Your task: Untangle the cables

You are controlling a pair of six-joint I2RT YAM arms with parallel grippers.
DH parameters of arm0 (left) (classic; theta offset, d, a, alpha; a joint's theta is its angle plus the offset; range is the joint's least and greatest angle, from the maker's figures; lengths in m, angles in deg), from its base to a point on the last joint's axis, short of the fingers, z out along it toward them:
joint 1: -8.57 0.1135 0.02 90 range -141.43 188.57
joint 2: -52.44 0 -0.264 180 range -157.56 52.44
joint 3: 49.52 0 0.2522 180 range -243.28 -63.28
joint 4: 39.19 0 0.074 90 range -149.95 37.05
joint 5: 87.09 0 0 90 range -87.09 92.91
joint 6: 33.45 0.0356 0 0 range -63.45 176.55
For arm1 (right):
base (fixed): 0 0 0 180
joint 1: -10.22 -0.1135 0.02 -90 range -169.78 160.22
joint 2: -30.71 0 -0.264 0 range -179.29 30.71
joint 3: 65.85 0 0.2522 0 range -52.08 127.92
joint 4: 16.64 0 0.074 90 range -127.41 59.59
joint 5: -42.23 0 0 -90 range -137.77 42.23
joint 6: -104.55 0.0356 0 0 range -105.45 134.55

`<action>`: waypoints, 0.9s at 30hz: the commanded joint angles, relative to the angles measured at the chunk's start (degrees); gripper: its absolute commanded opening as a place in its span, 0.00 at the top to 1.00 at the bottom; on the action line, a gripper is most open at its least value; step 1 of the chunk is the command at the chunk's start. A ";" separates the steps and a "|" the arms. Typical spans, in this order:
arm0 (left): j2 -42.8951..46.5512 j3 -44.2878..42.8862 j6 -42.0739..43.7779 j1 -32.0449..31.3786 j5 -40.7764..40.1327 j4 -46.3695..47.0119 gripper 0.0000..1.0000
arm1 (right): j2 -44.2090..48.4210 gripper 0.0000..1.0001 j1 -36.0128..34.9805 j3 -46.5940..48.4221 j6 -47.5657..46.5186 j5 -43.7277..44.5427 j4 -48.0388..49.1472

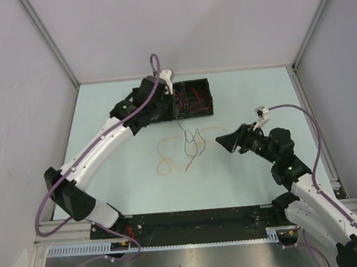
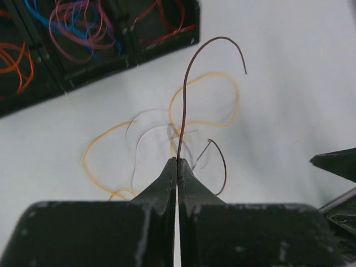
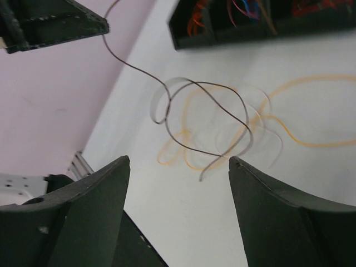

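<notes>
At 12 o'clock, the left gripper (image 2: 176,161) is pinching a dark cable (image 2: 183,105) beside the black tray (image 1: 193,81); it is trailing across a yellow cable (image 2: 214,73) at the counter's (image 1: 255,90) centre, while the right gripper (image 3: 178,161) is gaping wide at 3 o'clock.

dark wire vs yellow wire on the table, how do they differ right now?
Colour: the dark wire is brown-black, the yellow wire pale orange-yellow.
Hold: the dark wire is pinched in the shut left claw; the yellow wire is untouched.
Pose: the dark wire rises off the table at one end; the yellow wire lies flat.
Shared: both thin, looping, crossing each other.
</notes>
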 commanded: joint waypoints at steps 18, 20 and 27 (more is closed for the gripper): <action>5.22 -14.68 -8.48 -0.39 12.55 -3.14 1.00 | -11.19 0.23 -11.49 21.06 -2.48 -1.92 1.71; 5.31 -14.51 -9.00 -0.39 13.43 -2.53 1.00 | -12.94 0.25 -12.81 21.15 -2.30 0.11 1.00; 6.45 -12.14 -9.88 -0.39 16.77 0.11 1.00 | -16.72 0.26 -14.92 21.32 -4.67 3.45 2.75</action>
